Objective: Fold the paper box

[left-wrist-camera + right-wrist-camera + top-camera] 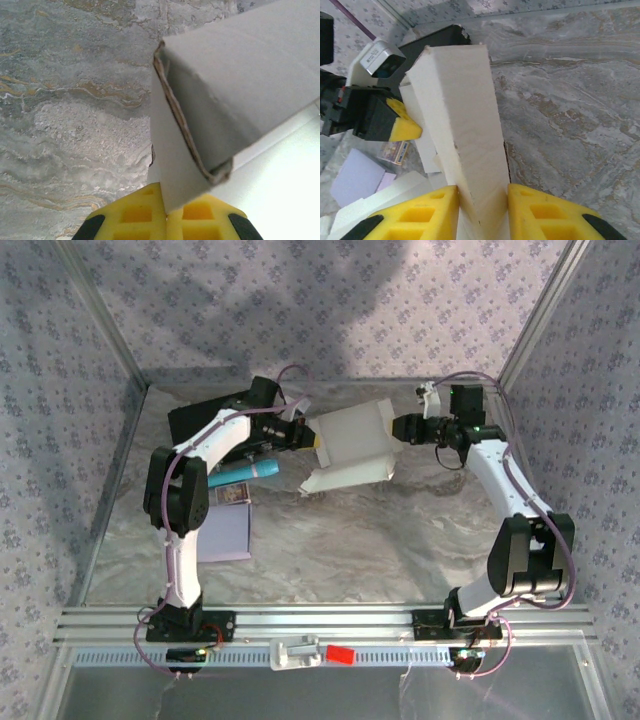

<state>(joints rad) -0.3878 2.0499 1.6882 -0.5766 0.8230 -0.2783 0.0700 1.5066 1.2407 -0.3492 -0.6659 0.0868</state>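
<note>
The white paper box is held off the marble table between the two arms, partly folded, with a loose flap hanging toward the front. My left gripper is shut on a thin flap at the box's left end; in the left wrist view the yellow pads pinch that flap of the box with my left gripper closed tight. My right gripper grips the box's right end. In the right wrist view my right gripper has both pads pressed against a folded wall of the box.
A black flat object lies at the back left under the left arm. A teal tube, a small card and a lavender sheet lie on the left. An aluminium rail runs along the near edge.
</note>
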